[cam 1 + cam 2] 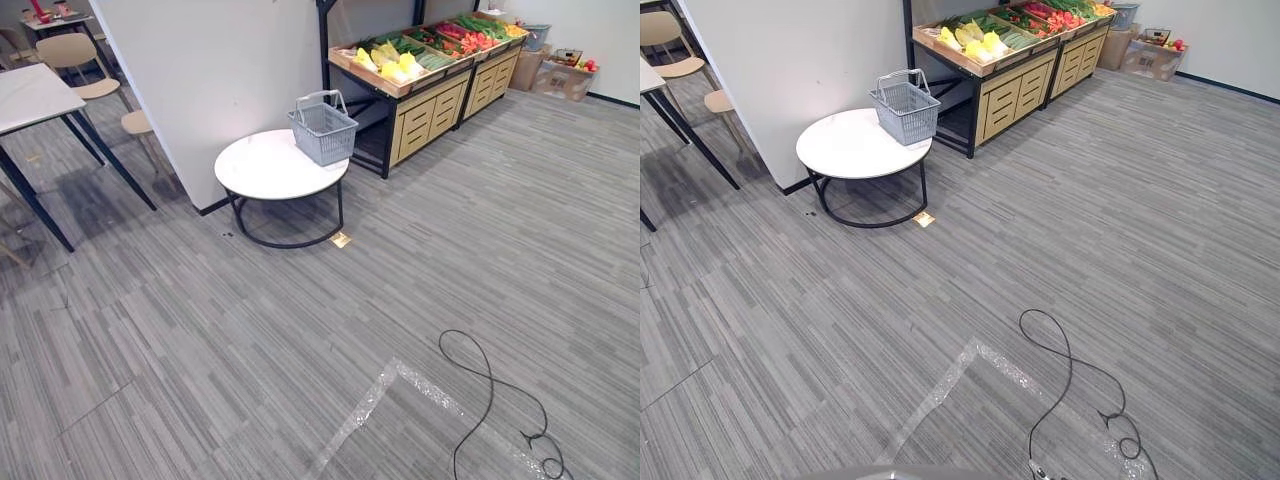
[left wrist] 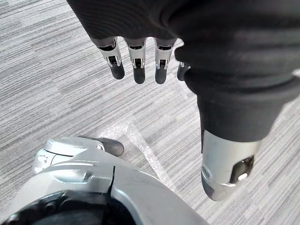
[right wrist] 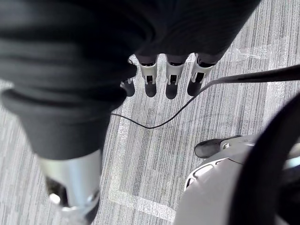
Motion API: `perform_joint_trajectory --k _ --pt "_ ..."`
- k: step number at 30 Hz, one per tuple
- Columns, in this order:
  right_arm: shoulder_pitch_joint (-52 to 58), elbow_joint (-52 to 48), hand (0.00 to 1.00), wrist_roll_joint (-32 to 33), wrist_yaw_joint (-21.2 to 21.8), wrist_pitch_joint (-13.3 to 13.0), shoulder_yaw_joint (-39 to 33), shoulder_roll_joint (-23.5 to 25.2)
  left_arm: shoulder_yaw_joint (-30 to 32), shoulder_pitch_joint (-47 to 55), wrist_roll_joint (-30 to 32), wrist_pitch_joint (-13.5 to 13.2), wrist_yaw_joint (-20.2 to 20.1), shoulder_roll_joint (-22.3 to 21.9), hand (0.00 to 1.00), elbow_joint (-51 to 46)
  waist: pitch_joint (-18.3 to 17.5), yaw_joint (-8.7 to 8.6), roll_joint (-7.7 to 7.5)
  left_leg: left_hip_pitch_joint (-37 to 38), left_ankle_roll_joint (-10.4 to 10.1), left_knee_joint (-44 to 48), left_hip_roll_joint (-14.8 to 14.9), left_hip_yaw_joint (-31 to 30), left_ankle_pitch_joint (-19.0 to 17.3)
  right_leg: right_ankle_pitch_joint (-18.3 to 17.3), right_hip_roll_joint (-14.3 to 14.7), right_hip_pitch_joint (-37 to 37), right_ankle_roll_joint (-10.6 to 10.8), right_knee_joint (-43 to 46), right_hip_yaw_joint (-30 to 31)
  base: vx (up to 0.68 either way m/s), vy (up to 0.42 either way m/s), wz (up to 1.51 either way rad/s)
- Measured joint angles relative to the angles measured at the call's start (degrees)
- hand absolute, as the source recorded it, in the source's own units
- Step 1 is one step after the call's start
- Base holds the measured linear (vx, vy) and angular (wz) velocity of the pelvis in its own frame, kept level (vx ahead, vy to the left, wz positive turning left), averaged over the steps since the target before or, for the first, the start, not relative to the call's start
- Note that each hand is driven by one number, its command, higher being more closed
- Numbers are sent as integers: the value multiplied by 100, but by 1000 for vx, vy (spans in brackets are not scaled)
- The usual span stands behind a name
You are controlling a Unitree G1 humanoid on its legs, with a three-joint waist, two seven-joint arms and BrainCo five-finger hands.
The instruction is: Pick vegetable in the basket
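Reckoning a walk to the basket (image 1: 323, 128) came first, I saw the left robot hand (image 2: 136, 65) and right robot hand (image 3: 171, 77) hanging slack, empty.

Basket (image 1: 323, 130): grey, lattice-sided.
Round table (image 1: 262, 168): white top, black frame.
Carpet (image 1: 420, 260): grey, fine streaked stripes.
Produce stand (image 1: 432, 108): pale wood drawers, black frame.
Vegetables (image 1: 392, 64): yellow, green, red.
Partition wall (image 1: 220, 70): plain white.

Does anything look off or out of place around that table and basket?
Nothing spilled or broken. The grey basket sits upright near the edge of the round table, and shiny tape strips lie on the carpet.
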Motion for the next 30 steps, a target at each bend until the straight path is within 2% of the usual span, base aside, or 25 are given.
perform_joint_trajectory --k 10,13,15,16,17,18,19,20,21,22,24,26,28,30 --pt "-31 -17 0 24 4 -26 65 -14 -45 -20 -13 -3 50 2 0 0 61 1 32 -37 2 23 10 -15 1 -3 5 -25 3 30 -12 -24 5 1" --pt "-131 -34 0 27 -1 -97 85 -18 -76 -116 -16 -3 91 19 0 -1 133 -11 60 -312 -13 251 21 -47 -64 -105 -22 -278 -11 251 -54 -32 1 5" --pt "-239 -35 0 29 -4 -106 144 -37 -62 -221 -171 -4 95 24 0 -28 362 7 64 -781 -69 1176 86 -56 -493 -244 -20 -387 -77 414 -82 -39 1 6" --pt "-298 -41 0 30 -10 -118 251 -70 -41 -229 -242 -3 100 3 0 -74 481 19 101 -1127 -190 1926 207 -43 -780 -303 51 -379 -156 444 -155 -107 -7 20" --pt "-330 -39 0 27 -19 -124 317 -53 2 -238 -243 -1 91 24 0 -131 572 7 57 -1609 -249 2969 263 -39 -825 -318 73 -290 -184 393 -257 -92 -13 27" --pt "-331 -38 0 27 -21 -127 333 -57 89 -233 -259 -4 90 21 0 -195 633 14 53 -1845 -250 3535 316 -24 -783 -334 88 -212 -208 390 -298 -33 -19 29" --pt "-305 -52 0 29 -23 -128 349 -104 345 -221 -468 2 95 -134 0 -257 731 72 127 -2270 -231 4683 477 -15 -570 -395 184 36 -275 381 -311 53 11 11" --pt "-301 -86 0 29 -40 -127 358 -100 403 -215 -594 2 108 -151 0 -287 787 154 62 -2489 -236 5160 517 7 -474 -464 170 160 -257 407 -298 62 21 6" --pt "-281 -106 0 29 -52 -127 372 -93 422 -212 -646 -1 105 -150 0 -321 801 179 96 -2585 -199 5315 517 13 -540 -495 149 217 -241 409 -280 109 58 3" --pt "-320 -113 0 29 -69 -125 409 -101 429 -211 -697 -6 105 -158 0 -370 803 203 87 -2757 -198 5250 478 21 -689 -527 88 296 -228 391 -263 157 102 -3" --pt "-434 -85 0 29 -96 -128 403 -113 382 -229 -709 -7 103 -162 0 -370 783 239 32 -2914 -184 4250 342 26 -698 -567 -84 251 -165 387 -212 205 154 -16" --pt "-539 -105 0 34 -120 -133 403 -141 356 -224 -707 -10 127 -203 0 -363 781 281 77 -2916 -140 2262 314 26 -204 -635 -277 188 -55 359 -87 256 201 -29" --pt "-458 -233 0 35 -124 -130 422 -151 432 -211 -693 -12 137 -261 0 -370 748 325 133 -2916 -185 1227 425 26 195 -751 -357 225 124 337 -10 354 261 -21" --pt "-395 -306 0 32 -124 -138 467 -174 469 -145 -691 -21 134 -319 0 -398 691 403 201 -2894 -182 985 551 15 412 -989 -480 331 387 428 124 487 361 -30"
